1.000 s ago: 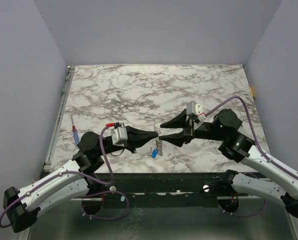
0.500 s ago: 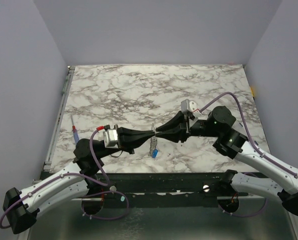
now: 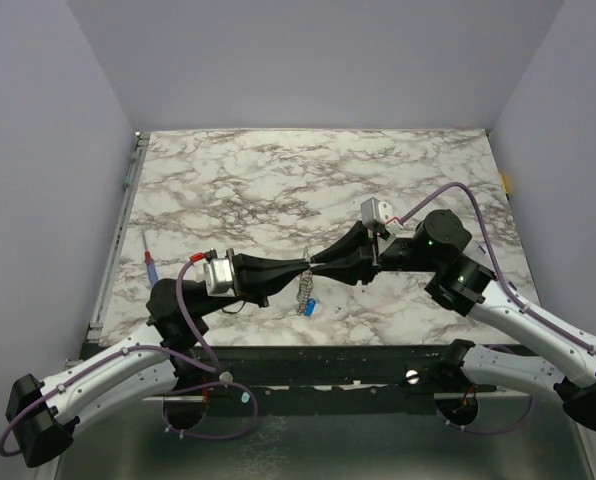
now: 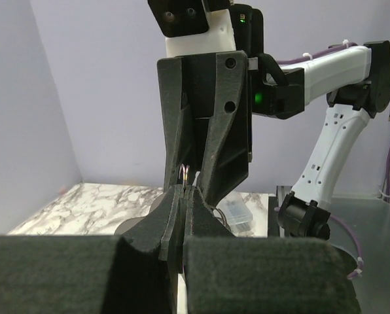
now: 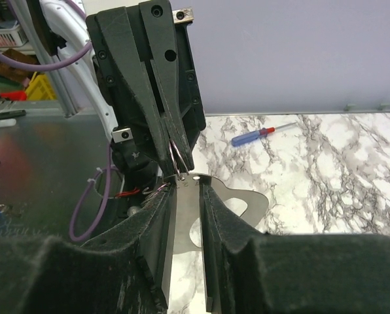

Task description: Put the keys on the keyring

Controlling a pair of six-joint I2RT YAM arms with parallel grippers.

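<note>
My left gripper (image 3: pixel 306 265) and right gripper (image 3: pixel 319 262) meet tip to tip above the near middle of the marble table (image 3: pixel 278 180). In the left wrist view the left gripper (image 4: pixel 184 190) is shut on the thin wire keyring (image 4: pixel 185 173). In the right wrist view the right gripper (image 5: pixel 187 186) is partly open around a flat silvery key (image 5: pixel 185 216), whose holed end touches the keyring (image 5: pixel 177 156). A beaded chain with more keys (image 3: pixel 304 289) hangs below the tips, and the blue-headed key (image 3: pixel 308 308) lies apart on the table surface.
A blue-and-red-handled screwdriver (image 3: pixel 150 260) lies at the table's left edge, also in the right wrist view (image 5: pixel 260 134). Grey walls enclose the table on three sides. A metal rail (image 3: pixel 128 180) runs along the left side.
Both grippers moved slightly left together, staying tip to tip. The chain and keys shifted left beneath them. Little has changed over the last half second.
</note>
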